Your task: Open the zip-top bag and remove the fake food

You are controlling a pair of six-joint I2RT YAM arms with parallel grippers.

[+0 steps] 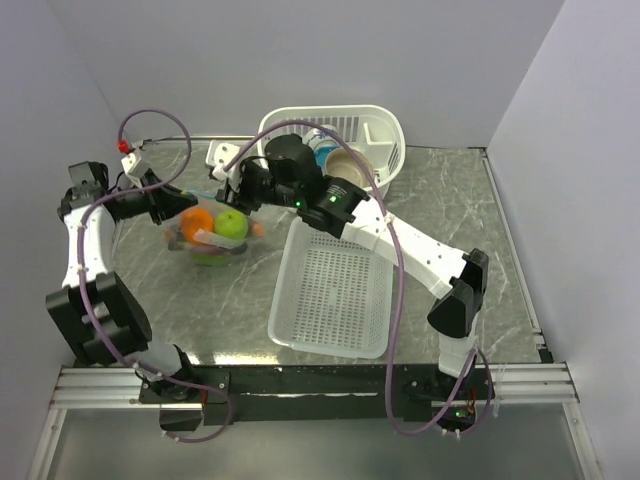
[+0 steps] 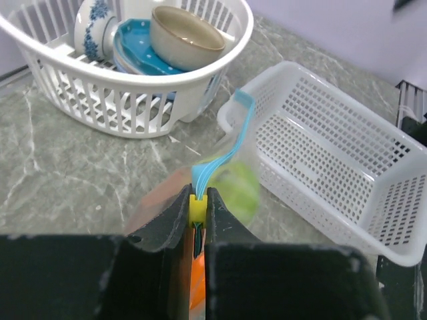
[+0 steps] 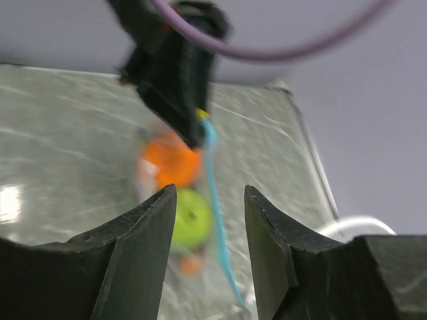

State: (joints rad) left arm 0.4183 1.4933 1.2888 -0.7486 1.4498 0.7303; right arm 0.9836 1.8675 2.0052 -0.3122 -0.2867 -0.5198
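Setting: grey marbled table (image 1: 450, 200), both arms reaching to its left half.
Centre: the zip-top bag (image 1: 212, 242), an orange ball (image 1: 197, 222) and green fruit (image 1: 232, 223) inside.
Left: the left gripper (image 1: 172, 205) at the bag's left edge.
Right: the right gripper (image 1: 235, 188) just behind the bag.
Alongside: white mesh tray (image 1: 335, 290), right of the bag.
Background: white dish basket (image 1: 392, 130) holding a blue bowl (image 1: 322, 153) and tan bowl (image 1: 347, 165).

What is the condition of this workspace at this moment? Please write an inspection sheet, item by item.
Surface: grey marbled table, no spill seen.
Job's things: zip-top bag holds orange ball and green fruit.
Clutter: white mesh tray; dish basket with tan bowl and blue bowl.
Grippers: left claw shut on the bag's teal zip strip; right claw open, holding nothing.
Cables: purple cables loop along both arms.
Surroundings: plain pale walls; nothing else seen.
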